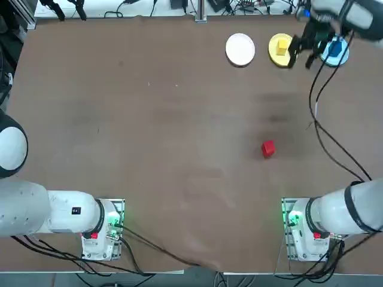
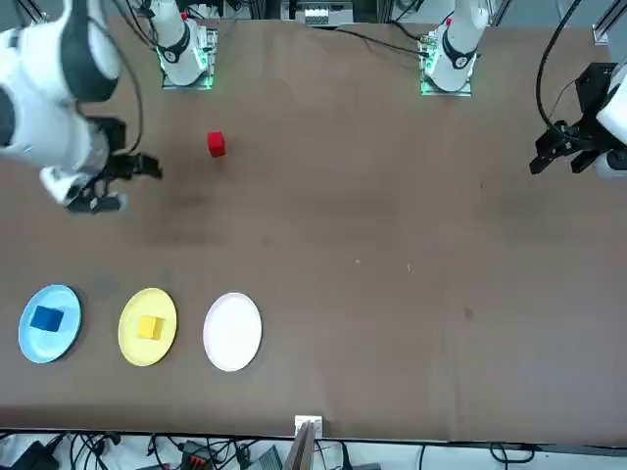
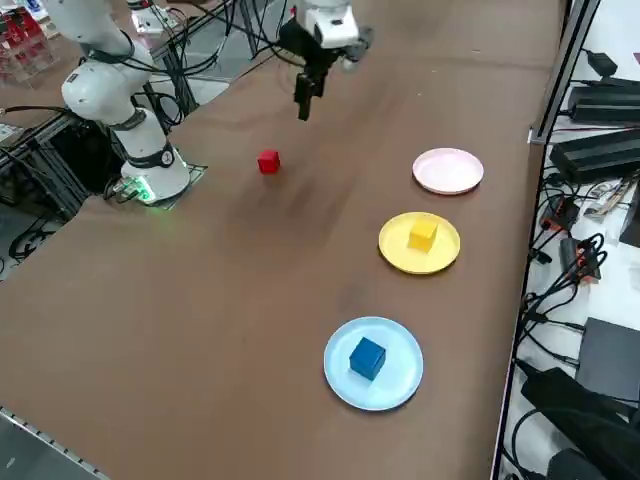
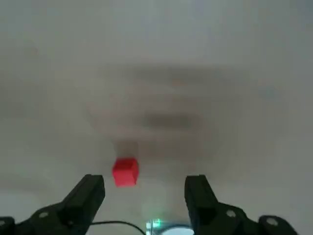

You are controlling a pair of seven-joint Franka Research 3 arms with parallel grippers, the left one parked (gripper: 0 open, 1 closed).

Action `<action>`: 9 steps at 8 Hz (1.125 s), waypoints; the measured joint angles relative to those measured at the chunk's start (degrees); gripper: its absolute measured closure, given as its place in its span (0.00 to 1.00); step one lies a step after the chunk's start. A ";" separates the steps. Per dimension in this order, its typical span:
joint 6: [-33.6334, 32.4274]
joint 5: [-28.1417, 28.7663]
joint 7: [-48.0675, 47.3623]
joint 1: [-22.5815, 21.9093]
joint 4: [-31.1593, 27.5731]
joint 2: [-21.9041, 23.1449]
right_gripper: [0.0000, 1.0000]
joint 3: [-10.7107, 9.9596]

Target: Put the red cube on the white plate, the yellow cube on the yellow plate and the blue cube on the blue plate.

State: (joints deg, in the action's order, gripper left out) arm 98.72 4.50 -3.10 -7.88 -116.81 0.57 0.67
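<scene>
The red cube lies alone on the brown table, also seen in the side view as the red cube. At the table's far edge the white plate is bare. Beside it the yellow cube sits on the yellow plate, and the blue cube sits on the blue plate. My right gripper hangs high over the table between the red cube and the plates, open and holding nothing. In the wrist view the red cube shows just inside one of the fingers, far below.
The three plates stand in a row along the far right edge, with the white plate innermost. Black cables trail from the right arm across the table's right side. Both arm bases sit at the near edge.
</scene>
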 joint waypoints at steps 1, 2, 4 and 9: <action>0.93 0.03 0.26 -2.40 -5.99 1.43 0.00 0.08; 2.68 0.05 0.27 -5.19 -9.85 0.81 0.00 0.12; 6.93 0.06 0.27 -8.89 -14.49 -1.56 0.00 0.21; 19.31 0.06 0.27 -12.40 -26.47 -1.47 0.00 0.19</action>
State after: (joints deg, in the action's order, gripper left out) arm 118.03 4.56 -2.83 -20.28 -143.28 -0.89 0.86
